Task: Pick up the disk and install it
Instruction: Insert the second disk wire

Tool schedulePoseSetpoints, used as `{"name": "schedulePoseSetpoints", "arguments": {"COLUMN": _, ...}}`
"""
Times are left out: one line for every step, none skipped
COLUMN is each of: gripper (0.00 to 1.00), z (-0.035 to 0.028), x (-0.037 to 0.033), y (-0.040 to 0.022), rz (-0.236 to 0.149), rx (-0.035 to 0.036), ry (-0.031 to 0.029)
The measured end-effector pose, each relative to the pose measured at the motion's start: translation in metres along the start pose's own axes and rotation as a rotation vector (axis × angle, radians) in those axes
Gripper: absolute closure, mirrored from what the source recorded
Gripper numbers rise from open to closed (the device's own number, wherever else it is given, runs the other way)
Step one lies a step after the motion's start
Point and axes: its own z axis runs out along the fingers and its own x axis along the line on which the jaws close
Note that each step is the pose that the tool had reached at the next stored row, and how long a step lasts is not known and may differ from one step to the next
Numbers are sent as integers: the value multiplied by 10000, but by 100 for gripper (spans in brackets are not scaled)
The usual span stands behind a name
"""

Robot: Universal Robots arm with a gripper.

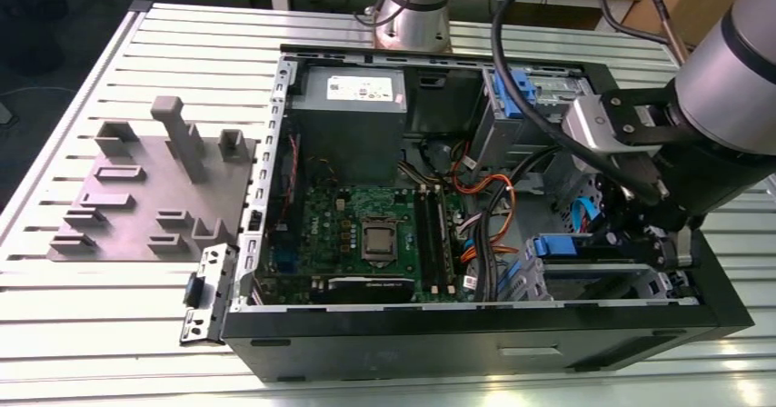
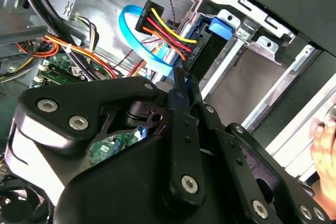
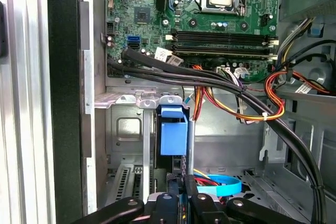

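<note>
Judging the blue-framed grey disk [image 3: 173, 135] inside the black case [image 1: 424, 330] dense but fragile, I'd pinch its frame; claw [image 3: 182, 183] closure unclear.

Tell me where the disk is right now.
The disk is slotted in the drive cage on the exterior view's right, close to the gripper and beside the orange cables.

Robotics lab or workshop: slotted aluminium bench [image 1: 109, 352], open desktop computer case [image 1: 485, 345], grey jig plate [image 1: 140, 203], robot arm [image 1: 733, 71].
</note>
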Motion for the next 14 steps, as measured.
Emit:
{"name": "schedulePoseSetpoints", "arguments": {"gripper": 84, "z": 1, "x": 9, "y": 0, "rz": 9, "rx": 1, "ry": -76}}
{"name": "schedulePoseSetpoints", "arguments": {"gripper": 84, "z": 1, "x": 15, "y": 0, "rz": 16, "rx": 2, "ry": -120}}
{"name": "schedulePoseSetpoints", "arguments": {"gripper": 84, "z": 1, "x": 18, "y": 0, "rz": 20, "rx": 2, "ry": -140}}
{"name": "schedulePoseSetpoints", "arguments": {"gripper": 84, "z": 3, "x": 19, "y": 1, "rz": 21, "rx": 1, "ry": -141}}
{"name": "schedulePoseSetpoints", "arguments": {"gripper": 84, "z": 6, "x": 19, "y": 1, "rz": 22, "rx": 1, "ry": -142}}
{"name": "schedulePoseSetpoints", "arguments": {"gripper": 84, "z": 10, "x": 20, "y": 1, "rz": 21, "rx": 1, "ry": -142}}
{"name": "schedulePoseSetpoints", "arguments": {"gripper": 84, "z": 14, "x": 21, "y": 1, "rz": 22, "rx": 1, "ry": -142}}
{"name": "schedulePoseSetpoints", "arguments": {"gripper": 84, "z": 19, "x": 21, "y": 2, "rz": 22, "rx": 1, "ry": -142}}
{"name": "schedulePoseSetpoints", "arguments": {"gripper": 84, "z": 23, "x": 22, "y": 2, "rz": 22, "rx": 1, "ry": -141}}
{"name": "schedulePoseSetpoints", "arguments": {"gripper": 84, "z": 25, "x": 22, "y": 3, "rz": 21, "rx": 1, "ry": -140}}
{"name": "schedulePoseSetpoints", "arguments": {"gripper": 84, "z": 27, "x": 22, "y": 3, "rz": 22, "rx": 1, "ry": -140}}
{"name": "schedulePoseSetpoints", "arguments": {"gripper": 84, "z": 30, "x": 23, "y": 3, "rz": 22, "rx": 1, "ry": -141}}
{"name": "schedulePoseSetpoints", "arguments": {"gripper": 84, "z": 33, "x": 23, "y": 2, "rz": 22, "rx": 1, "ry": -143}}
{"name": "schedulePoseSetpoints", "arguments": {"gripper": 84, "z": 38, "x": 23, "y": 2, "rz": 22, "rx": 1, "ry": -150}}
